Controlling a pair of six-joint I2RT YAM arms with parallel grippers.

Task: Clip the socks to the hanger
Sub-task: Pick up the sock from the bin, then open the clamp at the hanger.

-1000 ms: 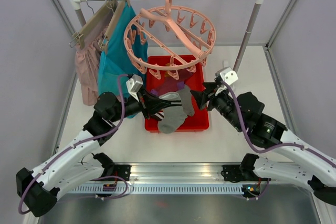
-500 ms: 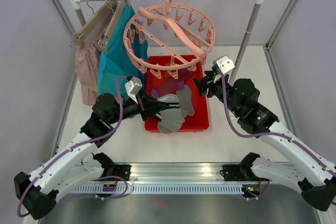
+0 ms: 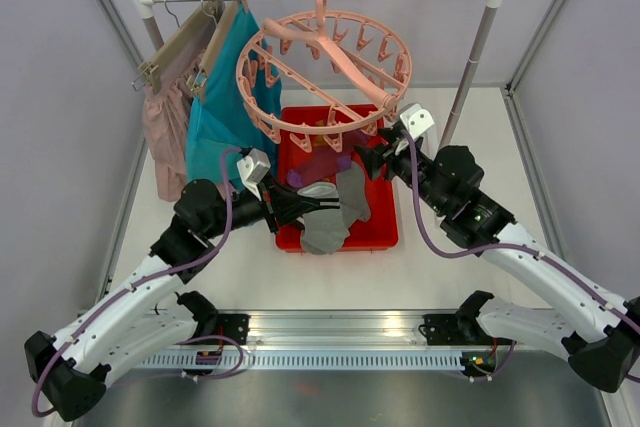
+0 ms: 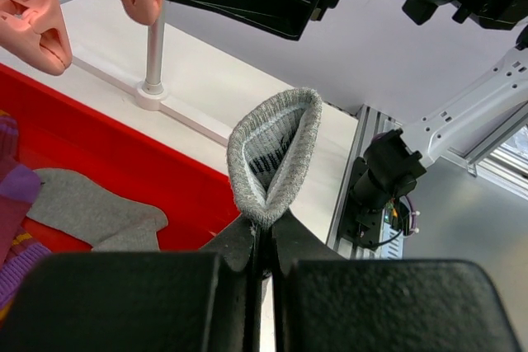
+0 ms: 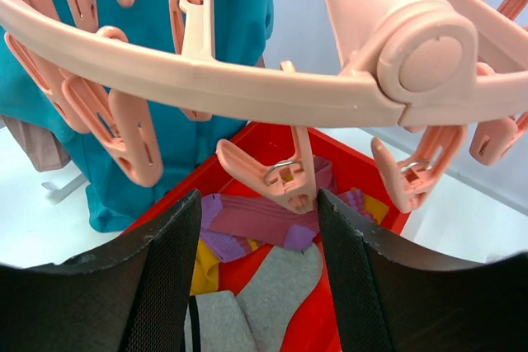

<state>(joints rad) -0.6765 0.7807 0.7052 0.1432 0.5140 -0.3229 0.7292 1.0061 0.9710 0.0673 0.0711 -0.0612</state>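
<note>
The salmon-pink ring hanger (image 3: pixel 340 59) hangs from the rail above a red bin. My left gripper (image 3: pixel 290 205) is shut on the cuff of a grey sock (image 4: pixel 276 154) and holds it up over the bin's left side. The pinch shows at the bottom of the left wrist view (image 4: pixel 262 232). My right gripper (image 3: pixel 372 159) stands open just under the ring's near rim (image 5: pixel 247 88). One dangling clip (image 5: pixel 276 175) hangs between its fingers (image 5: pixel 169 278), untouched. In the bin lie a purple sock (image 5: pixel 256 220), a grey sock (image 5: pixel 280 286) and a mustard one (image 5: pixel 205 261).
The red bin (image 3: pixel 385 232) sits mid-table under the hanger. A teal garment (image 3: pixel 215 117) and a pale pink garment (image 3: pixel 165 137) hang on wooden hangers (image 3: pixel 180 47) at the rail's left. The rail's right post (image 3: pixel 470 62) stands just behind my right arm.
My right gripper has moved back-left from beside the bin to just under the hanger's near rim. The left gripper still holds the grey sock, barely shifted.
</note>
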